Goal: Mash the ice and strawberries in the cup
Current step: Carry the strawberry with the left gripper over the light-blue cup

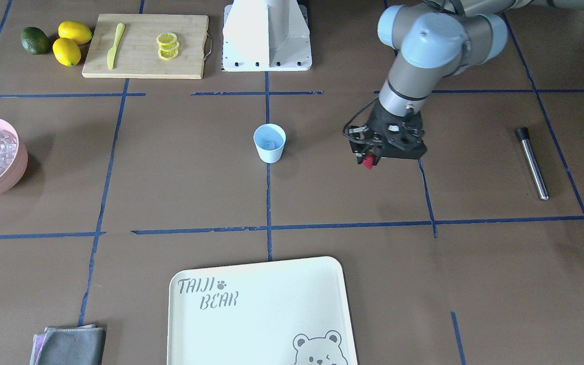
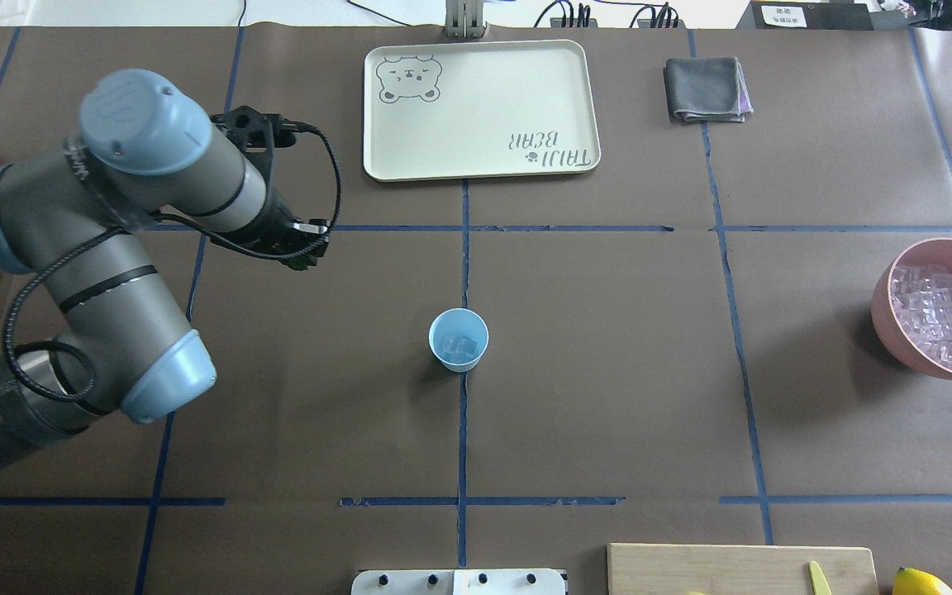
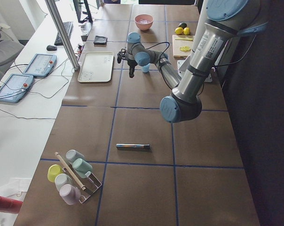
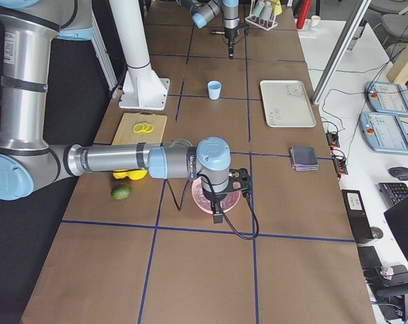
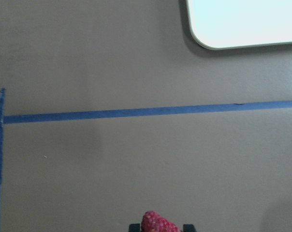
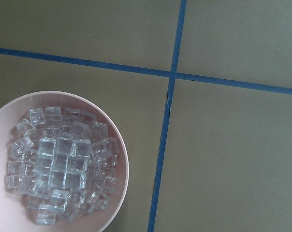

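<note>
Obs., seen from the operators' side of the table (image 1: 474,284). Nearest edge: cream tray (image 1: 261,314) printed with a bear, and a folded grey cloth (image 1: 71,344) beside it, toward the robot's right. Mid-table: the cup (image 1: 269,144) stands upright on a blue tape line, with a few cubes of ice (image 2: 459,345) lying in its bottom. The left end effector (image 1: 370,158) points down, off the table surface, well apart from the cup on the robot's left of it. Its fingers are closed on the strawberry (image 1: 368,162), red tip showing below them; the wrist view shows the berry pinched between both pads. Farther toward the robot's left, a steel rod (image 1: 533,163) with a black cap lies flat on the table. At the opposite end sits the pink bowl (image 1: 18,162), heaped with more clear cubes. The right end effector (image 4: 217,214) hangs over that bowl; it shows only in the side view, so I cannot tell whether it is open or closed. Far side, by the robot's white base (image 1: 266,35): a wooden cutting board (image 1: 145,61) carrying a yellow-green knife (image 1: 115,44) and stacked lemon slices (image 1: 168,45). Beyond the board's end, two whole lemons (image 1: 75,32) touch each other, a dark green fruit (image 1: 35,40) just beside them.
</note>
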You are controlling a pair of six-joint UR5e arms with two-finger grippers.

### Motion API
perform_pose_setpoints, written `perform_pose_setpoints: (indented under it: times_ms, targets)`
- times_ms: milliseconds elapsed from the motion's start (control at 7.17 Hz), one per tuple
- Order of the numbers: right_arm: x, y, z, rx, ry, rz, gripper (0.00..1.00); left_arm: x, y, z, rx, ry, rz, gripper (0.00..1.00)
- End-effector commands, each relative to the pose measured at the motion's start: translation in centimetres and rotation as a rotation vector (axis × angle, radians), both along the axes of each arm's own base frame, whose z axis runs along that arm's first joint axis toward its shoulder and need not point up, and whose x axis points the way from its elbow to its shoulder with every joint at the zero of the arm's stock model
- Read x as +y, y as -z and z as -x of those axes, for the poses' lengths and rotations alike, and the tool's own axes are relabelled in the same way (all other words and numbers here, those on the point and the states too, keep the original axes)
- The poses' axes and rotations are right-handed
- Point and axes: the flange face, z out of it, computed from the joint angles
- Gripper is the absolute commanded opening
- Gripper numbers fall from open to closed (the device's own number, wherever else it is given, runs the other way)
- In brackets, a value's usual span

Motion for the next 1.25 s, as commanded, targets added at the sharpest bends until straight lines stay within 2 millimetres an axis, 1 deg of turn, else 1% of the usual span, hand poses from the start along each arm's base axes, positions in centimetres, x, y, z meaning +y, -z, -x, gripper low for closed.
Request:
perform_pose_setpoints:
  times_ms: [0, 139, 279, 558, 697, 837, 976, 1115]
  targets:
    - [0.0, 0.0, 0.0, 0.000, 0.000, 0.000, 0.99, 3.7, 7.6, -4.7, 0.024, 0.021, 0.076, 0.01]
    - [0.1, -0.1, 0.0, 0.000, -0.001, 0.004, 0.99, 5.7, 8.7, -7.3, 0.024, 0.037, 0.084, 0.01]
    - [0.0, -0.1, 0.0, 0.000, -0.001, 0.004, 0.99, 8.5, 9.4, -10.5, 0.008, 0.027, 0.056, 0.01]
    - [0.1, -0.1, 0.0, 0.000, 0.000, 0.003, 0.99, 8.0, 11.0, -13.4, -0.005, 0.047, 0.090, 0.02]
    - [0.1, -0.2, 0.0, 0.000, 0.000, 0.006, 0.99, 8.0, 11.1, -13.5, -0.004, 0.047, 0.094, 0.07]
    - [0.1, -0.2, 0.0, 0.000, 0.000, 0.005, 0.99, 8.0, 10.9, -13.5, 0.001, 0.055, 0.099, 0.93]
    - [0.1, -0.2, 0.0, 0.000, 0.001, 0.004, 0.99, 7.9, 11.0, -13.3, 0.000, 0.065, 0.094, 1.00]
    - [0.1, -0.2, 0.0, 0.000, 0.000, 0.006, 0.99, 7.9, 10.9, -13.4, -0.002, 0.064, 0.096, 1.00]
